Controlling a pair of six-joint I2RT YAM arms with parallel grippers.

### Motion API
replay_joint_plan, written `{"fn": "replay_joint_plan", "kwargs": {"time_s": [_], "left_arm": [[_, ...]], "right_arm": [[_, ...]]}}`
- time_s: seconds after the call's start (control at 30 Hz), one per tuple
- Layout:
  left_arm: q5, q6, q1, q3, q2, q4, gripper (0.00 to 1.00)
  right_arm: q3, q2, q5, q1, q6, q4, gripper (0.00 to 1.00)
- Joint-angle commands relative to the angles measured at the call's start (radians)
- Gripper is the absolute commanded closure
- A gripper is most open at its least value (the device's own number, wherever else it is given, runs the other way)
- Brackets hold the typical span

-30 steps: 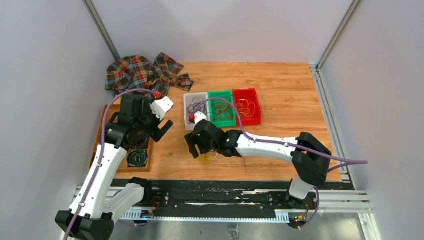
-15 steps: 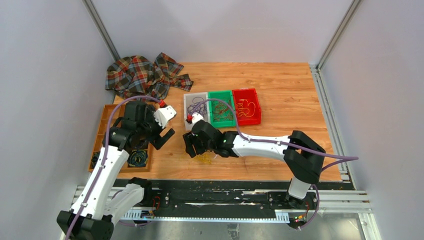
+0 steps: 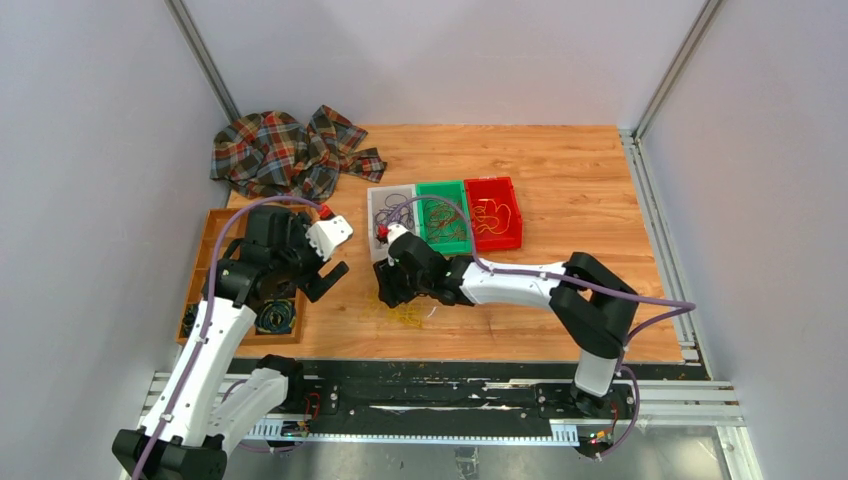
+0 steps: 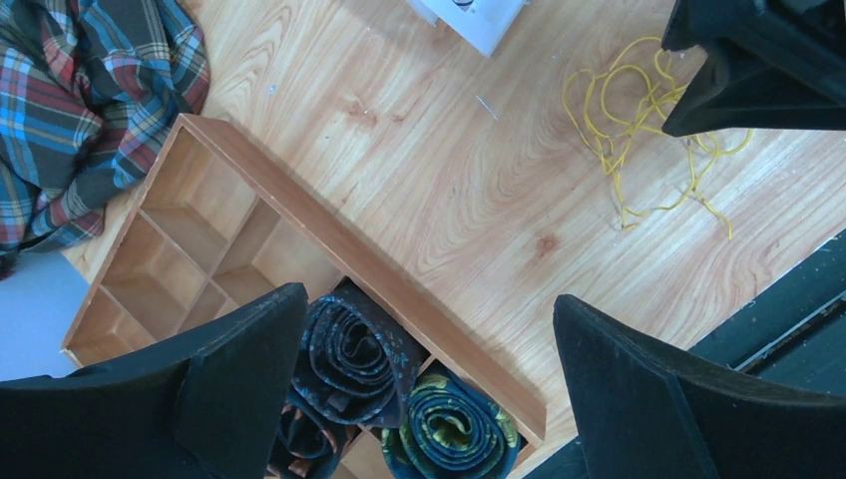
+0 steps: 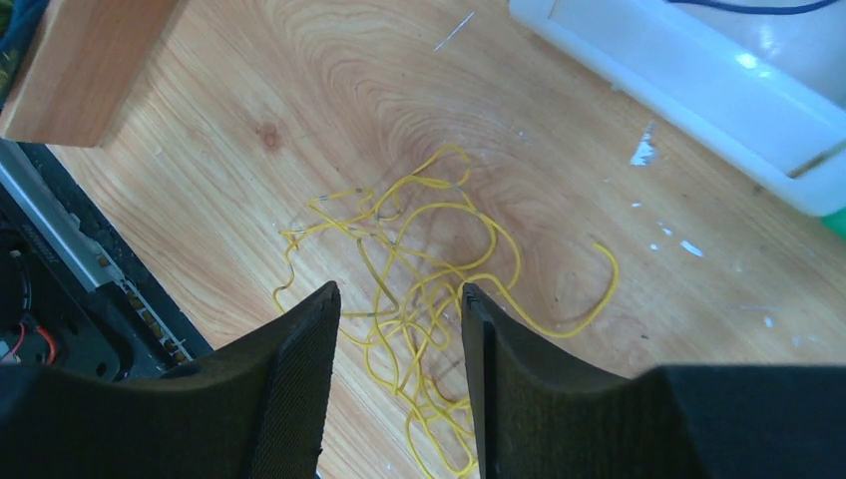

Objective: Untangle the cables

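Near the front edge of the tabletop (image 3: 560,200), a loose yellow cable tangle (image 5: 419,249) lies flat on the wood. Right hand (image 5: 399,291) is low over it, fingers (image 5: 299,399) part open, strands showing in the gap, nothing pinched. Left hand (image 4: 429,304) is spread wide and empty above the wooden tray (image 4: 299,200), with rolled dark cloths (image 4: 354,354) in its near end. Farther back, three bins sit side by side: white bin (image 3: 371,220) with purple cables (image 3: 398,210), green bin (image 3: 445,249) with dark cables (image 3: 443,220), red bin (image 3: 497,245) with yellow-orange cables (image 3: 492,213). Plaid cloth (image 3: 285,150) is at the far left.
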Motion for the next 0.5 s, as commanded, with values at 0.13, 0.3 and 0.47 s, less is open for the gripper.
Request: {"fn": "replay_joint_plan", "kwargs": {"time_s": [0.13, 0.3, 0.47], "left_arm": [[-0.009, 0.035, 0.007, 0.035, 0.001, -0.017, 0.02], [-0.001, 0.038, 0.006, 0.035, -0.004, -0.023, 0.02], [0.028, 0.055, 0.006, 0.017, -0.005, -0.032, 0.02]], "right_arm": [[0.064, 0.085, -0.126, -0.02, -0.04, 0.021, 0.67], [0.075, 0.072, -0.128, -0.025, -0.045, 0.024, 0.99], [0.052, -0.01, -0.123, -0.026, -0.062, 0.019, 0.99]]}}
